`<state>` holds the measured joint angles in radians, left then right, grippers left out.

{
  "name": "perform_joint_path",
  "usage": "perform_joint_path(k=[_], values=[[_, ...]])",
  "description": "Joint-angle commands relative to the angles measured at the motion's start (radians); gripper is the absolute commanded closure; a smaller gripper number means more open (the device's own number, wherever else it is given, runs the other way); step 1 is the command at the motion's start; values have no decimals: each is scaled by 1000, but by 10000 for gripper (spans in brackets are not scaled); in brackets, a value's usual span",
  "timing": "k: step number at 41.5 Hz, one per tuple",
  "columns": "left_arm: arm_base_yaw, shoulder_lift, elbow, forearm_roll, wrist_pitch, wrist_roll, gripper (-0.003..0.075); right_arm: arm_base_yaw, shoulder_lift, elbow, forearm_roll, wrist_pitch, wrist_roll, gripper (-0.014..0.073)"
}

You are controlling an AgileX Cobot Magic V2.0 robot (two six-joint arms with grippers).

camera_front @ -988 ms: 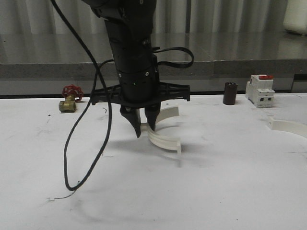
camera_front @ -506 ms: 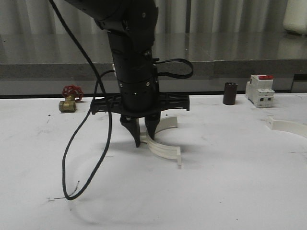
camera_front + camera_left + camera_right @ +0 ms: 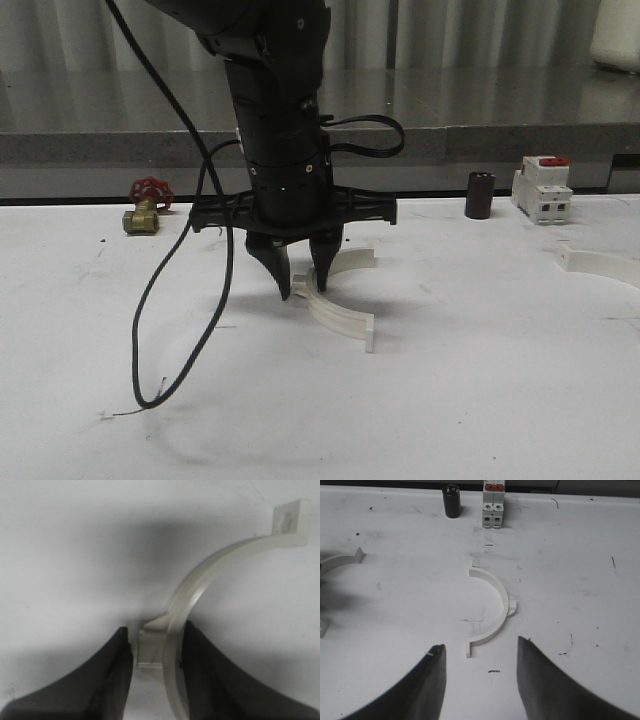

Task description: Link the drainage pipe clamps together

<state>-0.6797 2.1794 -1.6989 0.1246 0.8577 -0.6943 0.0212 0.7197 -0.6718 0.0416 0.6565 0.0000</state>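
My left gripper (image 3: pixel 303 292) is opening around one white drainage pipe clamp (image 3: pixel 340 315), low over the middle of the table. The left wrist view has the fingers (image 3: pixel 210 680) either side of the clamp's band and tab (image 3: pixel 165 645), and the arc runs away to its far tab (image 3: pixel 290 522). A second drainage pipe clamp (image 3: pixel 600 265) lies flat at the right side of the table. My right gripper (image 3: pixel 480 645) hangs open above the table, just short of that clamp (image 3: pixel 495 600), nothing between its fingers.
A white breaker with a red top (image 3: pixel 541 190) and a dark cylinder (image 3: pixel 480 195) stand at the back right. A red-handled brass valve (image 3: pixel 147 203) sits at the back left. A black cable (image 3: pixel 180 300) loops down from the left arm to the table.
The left gripper has come down with the clamp, whose lower end is now at or just above the table. The second clamp has not moved.
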Motion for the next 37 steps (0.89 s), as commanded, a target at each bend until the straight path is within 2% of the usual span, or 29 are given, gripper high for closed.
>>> perform_joint_path(k=[1,11,17,26,37], values=[[-12,-114,-30,7,-10,76,472,-5,0,-29,-10,-56,-14,226],[22,-291,-27,10,78,360,472,-5,0,-29,-10,-56,-14,226],[52,-448,35,4,78,505,472,-5,0,-29,-10,-56,-14,226],[93,-711,209,-2,21,580,472,-5,0,-29,-10,-56,-14,226],[138,-1036,496,-2,-57,603,472,-5,0,-29,-10,-56,-14,226]])
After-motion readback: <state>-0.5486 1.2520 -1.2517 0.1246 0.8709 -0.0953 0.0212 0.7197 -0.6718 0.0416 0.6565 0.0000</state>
